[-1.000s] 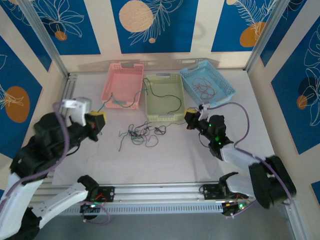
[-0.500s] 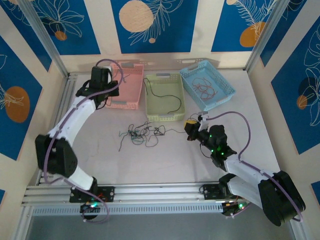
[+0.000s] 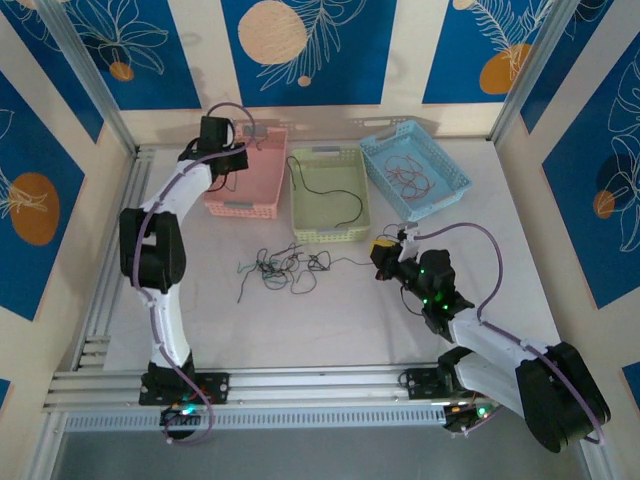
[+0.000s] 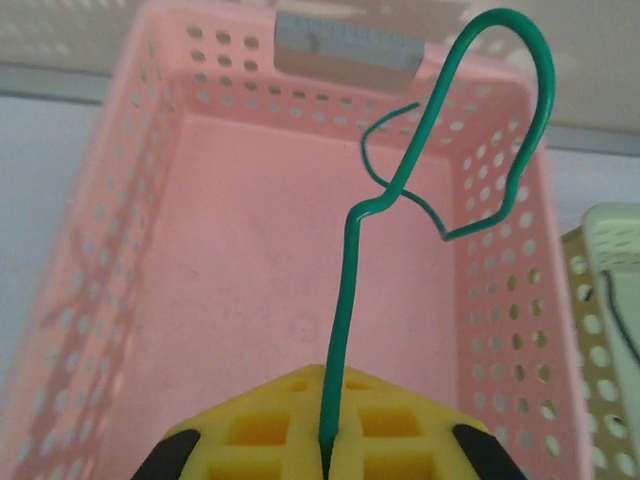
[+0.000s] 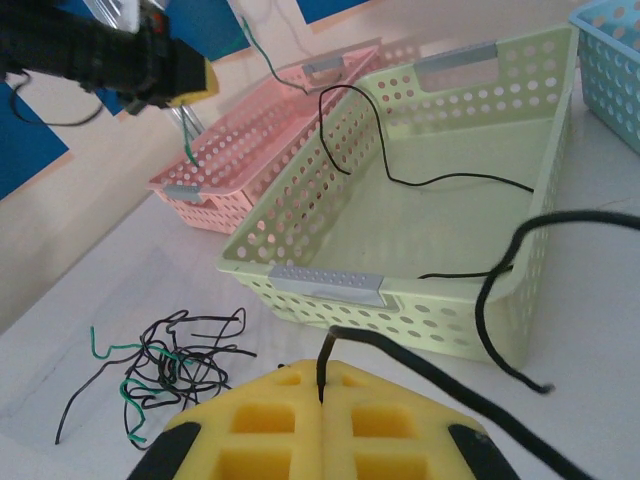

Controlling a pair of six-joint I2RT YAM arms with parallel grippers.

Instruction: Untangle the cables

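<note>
Green cable [image 4: 343, 300] abv pink basket [image 4: 110, 230], inside rim.

Bright, even overhead light is flooding the tabletop [image 3: 330, 320], casting faint shadows; wrist views are blurring close up.

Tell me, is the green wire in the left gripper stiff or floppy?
Probably fairly stiff: the green wire stands out from the left gripper without drooping. It looks thin, so likely light. Its hooked end may snag on the pink basket.
</note>
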